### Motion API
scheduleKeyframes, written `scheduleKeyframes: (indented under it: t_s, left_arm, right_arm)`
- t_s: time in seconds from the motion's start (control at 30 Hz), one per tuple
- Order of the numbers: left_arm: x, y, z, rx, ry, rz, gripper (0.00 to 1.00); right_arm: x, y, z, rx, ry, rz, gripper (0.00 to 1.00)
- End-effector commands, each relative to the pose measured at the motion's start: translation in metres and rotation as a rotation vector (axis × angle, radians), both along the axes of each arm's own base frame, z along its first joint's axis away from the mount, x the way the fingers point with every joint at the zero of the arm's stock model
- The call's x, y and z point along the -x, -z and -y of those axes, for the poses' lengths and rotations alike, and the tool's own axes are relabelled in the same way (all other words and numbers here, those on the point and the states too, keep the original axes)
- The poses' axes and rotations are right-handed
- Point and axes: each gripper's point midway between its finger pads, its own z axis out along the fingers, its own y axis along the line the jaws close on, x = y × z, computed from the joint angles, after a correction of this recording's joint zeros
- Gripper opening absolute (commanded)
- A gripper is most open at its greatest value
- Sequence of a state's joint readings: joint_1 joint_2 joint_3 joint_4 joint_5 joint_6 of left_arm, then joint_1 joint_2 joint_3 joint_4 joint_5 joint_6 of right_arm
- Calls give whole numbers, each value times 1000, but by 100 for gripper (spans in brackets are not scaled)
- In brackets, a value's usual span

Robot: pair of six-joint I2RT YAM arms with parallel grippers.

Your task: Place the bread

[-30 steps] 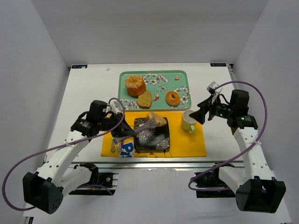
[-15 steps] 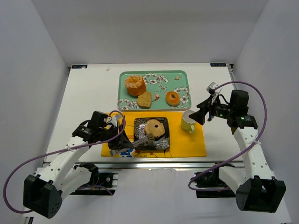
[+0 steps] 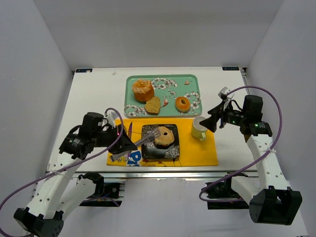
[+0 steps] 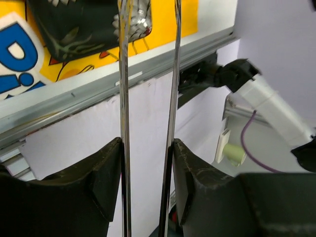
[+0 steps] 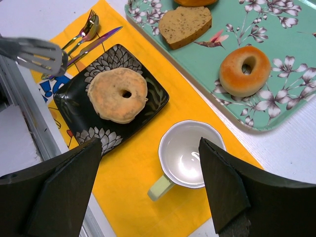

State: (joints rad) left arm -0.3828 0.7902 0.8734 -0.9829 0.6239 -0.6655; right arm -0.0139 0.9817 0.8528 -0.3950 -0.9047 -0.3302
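The bread (image 3: pixel 163 137), a pale glazed ring, lies flat on the black flowered plate (image 3: pixel 170 153); it also shows in the right wrist view (image 5: pixel 117 95). My left gripper (image 3: pixel 125 146) is part open around metal tongs (image 3: pixel 141 141), whose slotted tips hover empty just left of the bread. In the left wrist view the two tong arms (image 4: pixel 123 98) run up between my fingers, with the left gripper (image 4: pixel 146 143) around them. The tong tip shows in the right wrist view (image 5: pixel 34 54). My right gripper (image 3: pixel 211 122) is open and empty above the cup (image 3: pixel 199 128), and its own view (image 5: pixel 148 148) shows the same.
A teal tray (image 3: pixel 190 79) at the back holds a bundt cake (image 3: pixel 142 90), a heart-shaped slice (image 3: pixel 153 104) and a doughnut (image 3: pixel 182 103). The plate and cup stand on a yellow placemat (image 3: pixel 200 153). Cutlery (image 5: pixel 84 32) lies left of the plate.
One second ago the tongs held the bread over the plate. It now lies on the plate, and my left arm has drawn back to the left with the tongs empty.
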Motion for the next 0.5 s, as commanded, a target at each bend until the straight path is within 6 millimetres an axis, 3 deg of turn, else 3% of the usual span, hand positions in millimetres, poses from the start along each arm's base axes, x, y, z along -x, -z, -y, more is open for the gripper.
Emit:
scheduleKeyframes:
  t_s: [0.0,0.07,0.17,0.3,0.47]
  left_arm:
    - [-16,-17,0,2,-69,35,52]
    - [-31,-16,5,16,-110,23,51]
    - [-75,-13,11,40,-169,42,50]
    - [-133,3,-14,42,-299,-5,48]
    - [-168,27,-30,28,-333,-44,48]
  right_arm:
    - [-1,-14,-2,-11,-23,47,85]
    - [-1,-15,-2,-13,-27,50,84]
    - [-1,-15,-3,-16,-31,53,84]
    - [-2,-17,-3,-15,-33,66,85]
    - [-3,-15,-4,-38,-28,55,85]
